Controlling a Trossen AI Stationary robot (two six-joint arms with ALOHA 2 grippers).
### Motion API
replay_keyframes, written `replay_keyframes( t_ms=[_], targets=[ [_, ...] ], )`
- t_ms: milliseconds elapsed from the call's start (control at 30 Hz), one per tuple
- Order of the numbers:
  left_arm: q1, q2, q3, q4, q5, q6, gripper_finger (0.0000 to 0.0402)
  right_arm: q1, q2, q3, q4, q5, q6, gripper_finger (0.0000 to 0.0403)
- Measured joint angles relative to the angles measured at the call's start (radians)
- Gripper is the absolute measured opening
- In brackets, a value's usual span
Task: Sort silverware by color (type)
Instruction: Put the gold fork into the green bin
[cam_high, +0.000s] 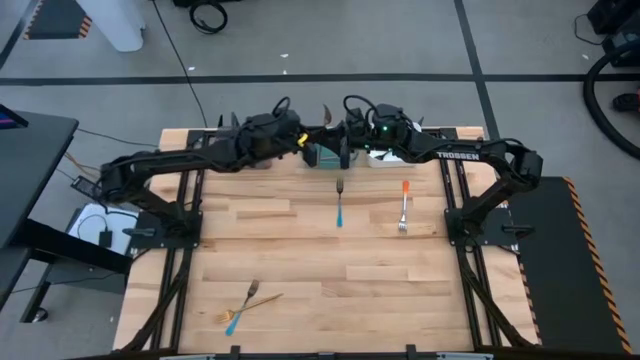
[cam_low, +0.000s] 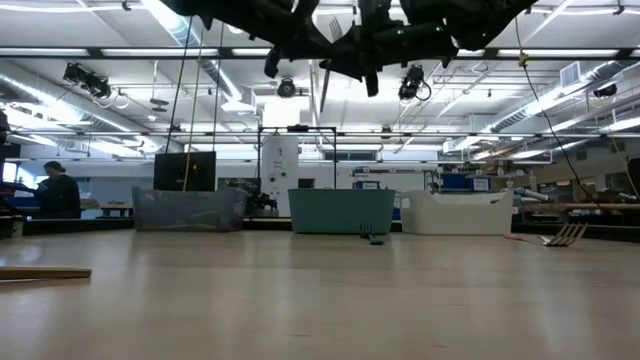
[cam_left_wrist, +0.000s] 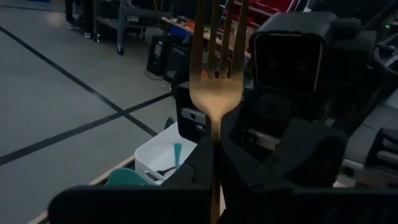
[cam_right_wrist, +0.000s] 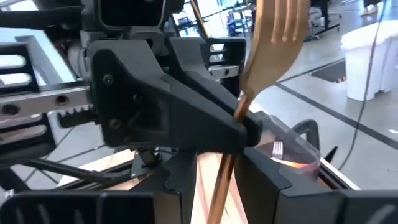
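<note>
Both grippers meet high above the teal bin (cam_high: 325, 157) at the far middle of the table. Between them stands a thin all-gold fork (cam_high: 325, 112), upright with its tines up. My left gripper (cam_left_wrist: 214, 163) is shut on it, and my right gripper (cam_right_wrist: 219, 182) is part open around its handle lower down. A blue-handled fork (cam_high: 339, 205) and an orange-handled fork (cam_high: 404, 206) lie flat mid-table. A gold utensil (cam_high: 262, 299) and a blue-handled one (cam_high: 243, 303) lie crossed near the near left edge. My left gripper pinches the gold fork's neck (cam_right_wrist: 244, 117) just below the tines, coming level from the table's left, fingers across the fork. The fork is upright and lifted clear. My right gripper has the fork's handle (cam_right_wrist: 222, 167) between its two fingers, below the left gripper's hold, coming level from the table's right.
A grey bin (cam_low: 190, 210), the teal bin (cam_low: 342, 211) and a white bin (cam_low: 455, 212) stand in a row along the far edge. The white bin (cam_left_wrist: 163, 155) holds a blue-handled piece. People are in the room beyond the table.
</note>
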Motion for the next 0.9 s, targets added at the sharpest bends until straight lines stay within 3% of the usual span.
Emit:
replay_keyframes(
  t_ms=[100,267,400,633,733,900],
  targets=[
    [0.001,0.014,0.000,0.019,0.003,0.000,0.0018,0.000,0.000,0.000,-0.014,0.010,0.000,0.0100],
    [0.017,0.013,0.000,0.014,0.010,0.007,0.0021,-0.003,0.000,0.000,-0.049,0.023,-0.011,0.0022],
    [0.036,0.013,0.000,0.007,0.022,0.002,0.0041,-0.011,0.000,0.000,-0.052,0.063,-0.030,0.0025],
    [0.110,0.013,0.041,-0.004,0.189,-0.060,0.0091,-0.077,0.000,0.000,-0.099,0.106,-0.117,0.0023],
    [0.133,0.012,0.085,-0.015,0.210,-0.047,0.0105,-0.120,0.000,0.000,-0.141,0.121,-0.177,0.0023],
    [0.152,0.012,0.180,-0.166,0.247,-0.004,0.0108,-0.173,0.047,0.000,-0.164,0.091,-0.335,0.0023]
  ],
)
